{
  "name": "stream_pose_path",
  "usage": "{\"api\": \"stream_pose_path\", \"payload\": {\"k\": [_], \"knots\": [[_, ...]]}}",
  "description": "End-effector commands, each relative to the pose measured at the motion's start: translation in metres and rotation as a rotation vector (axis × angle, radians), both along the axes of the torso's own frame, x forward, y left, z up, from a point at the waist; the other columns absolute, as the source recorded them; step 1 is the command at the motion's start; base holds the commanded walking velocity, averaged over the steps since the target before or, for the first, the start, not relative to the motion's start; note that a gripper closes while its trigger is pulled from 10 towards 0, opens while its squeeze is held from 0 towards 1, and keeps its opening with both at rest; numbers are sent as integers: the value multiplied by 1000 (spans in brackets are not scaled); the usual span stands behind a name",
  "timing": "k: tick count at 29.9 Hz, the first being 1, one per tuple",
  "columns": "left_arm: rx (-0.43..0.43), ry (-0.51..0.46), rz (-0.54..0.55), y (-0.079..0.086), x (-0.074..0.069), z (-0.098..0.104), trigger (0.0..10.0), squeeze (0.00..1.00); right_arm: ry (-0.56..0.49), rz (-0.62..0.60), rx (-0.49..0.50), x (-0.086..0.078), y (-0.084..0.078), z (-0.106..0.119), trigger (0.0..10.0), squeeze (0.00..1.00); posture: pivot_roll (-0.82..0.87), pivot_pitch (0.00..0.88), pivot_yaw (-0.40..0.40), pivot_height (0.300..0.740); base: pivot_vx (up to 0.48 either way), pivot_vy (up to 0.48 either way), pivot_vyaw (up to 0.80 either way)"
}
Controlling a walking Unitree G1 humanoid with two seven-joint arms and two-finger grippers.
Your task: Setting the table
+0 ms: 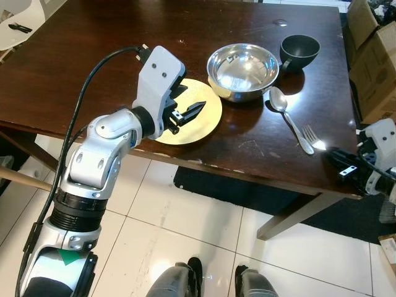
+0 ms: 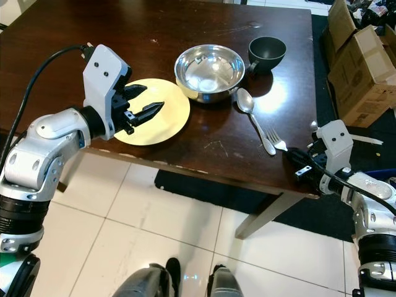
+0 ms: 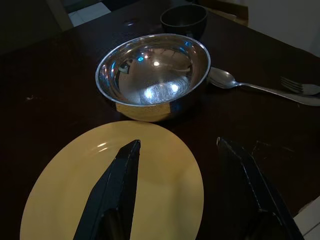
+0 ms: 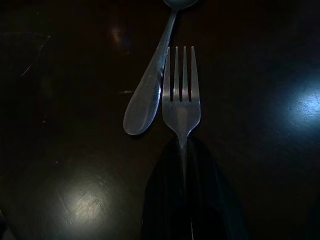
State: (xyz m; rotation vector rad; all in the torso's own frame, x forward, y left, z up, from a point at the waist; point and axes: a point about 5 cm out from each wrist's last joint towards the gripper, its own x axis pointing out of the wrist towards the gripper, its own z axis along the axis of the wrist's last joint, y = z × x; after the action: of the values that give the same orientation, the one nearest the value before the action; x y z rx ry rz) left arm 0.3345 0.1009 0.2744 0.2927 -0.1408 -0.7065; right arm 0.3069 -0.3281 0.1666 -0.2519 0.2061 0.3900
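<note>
From the head view, my left gripper (image 1: 185,112) hovers spread and empty over the yellow plate (image 1: 207,114) beside the steel bowl (image 1: 242,71). In the right wrist view, my right gripper (image 4: 186,150) pinches the fork (image 4: 181,95) flat on the table (image 4: 60,150), touching the spoon (image 4: 150,90). Picking up cutlery; next I'd lift it.

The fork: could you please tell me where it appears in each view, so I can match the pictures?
Left eye view: fork at the table's right edge, beside the spoon's handle.
Right eye view: same spot, before the right hand.
Left wrist view: tines at the right border.
Right wrist view: centre, handle between the closed fingers.
Shared landmark: the spoon.
</note>
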Motion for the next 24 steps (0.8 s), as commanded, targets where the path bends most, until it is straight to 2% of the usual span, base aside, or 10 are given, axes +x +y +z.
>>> {"api": "stream_pose_path", "payload": {"k": [1, 5, 8, 11, 12, 16, 17, 21, 22, 24], "knots": [[-5, 4, -8, -2, -1, -2, 10000, 0, 109, -48, 35, -7, -1, -29, 0, 0, -65, 196, 177, 740, 0, 0, 0], [-10, 4, -7, -2, -1, -2, 10000, 0, 15, -79, 106, -3, 0, -14, 0, 0, -69, 196, 174, 740, 0, 0, 0], [-15, 3, -4, -4, 0, -2, 10000, 0, -184, -123, 188, 0, 5, 23, 0, 0, -75, 196, 174, 740, 0, 0, 0], [-18, 2, -2, -4, 1, -2, 10000, 0, -285, -161, 210, 0, 7, 42, 0, 0, -81, 192, 173, 740, 0, 0, 0], [-22, 0, 0, -4, 1, -2, 10000, 0, -357, -172, 222, -2, 11, 55, 10000, 0, -83, 190, 174, 740, 0, 0, 0], [-30, -4, 4, -4, 2, -1, 10000, 0, -456, -163, 244, -7, 23, 74, 10000, 0, -91, 185, 175, 740, 0, 0, 0], [-37, -6, 8, -4, 2, -1, 10000, 0, -516, -117, 255, -11, 43, 85, 10000, 0, -98, 181, 174, 740, 0, 0, 0], [-43, -9, 13, -5, 2, -2, 10000, 0, -543, -81, 261, -14, 62, 90, 10000, 0, -104, 177, 174, 740, 0, 0, 0], [-57, -16, 28, -4, 3, -2, 10000, 0, -557, -55, 284, -15, 90, 87, 10000, 0, -109, 169, 172, 740, 0, 0, 0], [-63, -18, 35, -4, 3, -3, 10000, 0, -563, -52, 297, -15, 104, 86, 10000, 0, -109, 167, 172, 740, 0, 0, 0]]}}
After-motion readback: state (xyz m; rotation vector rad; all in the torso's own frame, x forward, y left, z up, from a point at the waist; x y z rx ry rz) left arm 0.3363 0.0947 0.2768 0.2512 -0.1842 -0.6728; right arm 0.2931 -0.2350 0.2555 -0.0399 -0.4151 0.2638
